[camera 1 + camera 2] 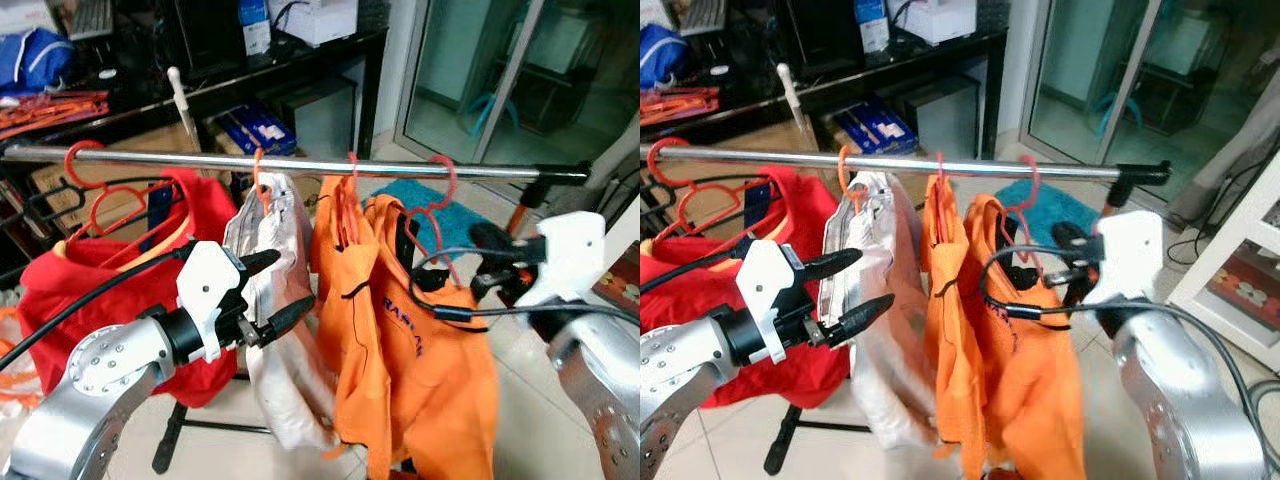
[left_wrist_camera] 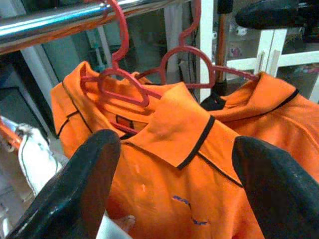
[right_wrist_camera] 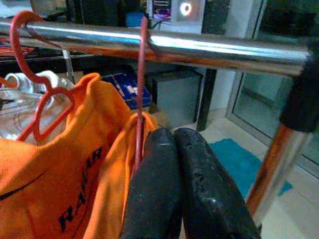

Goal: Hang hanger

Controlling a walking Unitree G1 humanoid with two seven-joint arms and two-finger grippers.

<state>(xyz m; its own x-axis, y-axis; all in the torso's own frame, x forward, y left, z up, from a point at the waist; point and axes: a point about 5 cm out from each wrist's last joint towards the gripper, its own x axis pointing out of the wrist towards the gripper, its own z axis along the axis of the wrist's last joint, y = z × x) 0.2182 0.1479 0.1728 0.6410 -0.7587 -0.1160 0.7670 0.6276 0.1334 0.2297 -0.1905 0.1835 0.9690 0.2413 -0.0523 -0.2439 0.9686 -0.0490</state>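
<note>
While the last hanger's hook sits over the rail, the layout reads like this, going left to right along the rail:

rail: chrome bar (image 1: 300,165) running level across the scene, black end cap (image 1: 565,174) at its right end.

red shirt: (image 1: 90,290) hangs below the rail's left part on a red hanger; empty black hangers (image 1: 95,195) bunched there.

left gripper: (image 1: 275,290) below the rail, in front of the gap between red shirt and white garment; fingers (image 2: 75,191) spread apart, holding nothing, aimed toward the orange shirts.

white garment: (image 1: 270,300) hangs just right of the red shirt, hook over the rail.

first orange shirt: (image 1: 345,300) hook over the rail, right of the white garment, touching the next shirt.

second orange shirt: (image 1: 440,370) the task's piece, on the red hanger (image 1: 440,195); its hook loops over the rail right of the other hooks and short of the end cap. Hanger's long axis looks roughly across the rail, collar facing the left gripper.

right gripper: (image 1: 495,245) below the rail's right end, just right of that hanger; fingers (image 3: 194,184) pressed together. From the wrist view the hanger's thin red stem runs down to the fingertips; pinched or just touching, can't tell.

nearer arm: right, clearly; hanger lies just left of it and slightly above.

containers: none by the rail. Boxes sit on the dark shelves (image 1: 300,60) behind; contents unreadable.

judgement: hook looks seated, so release and backing away right, clear of the end cap, is what's left.
</note>
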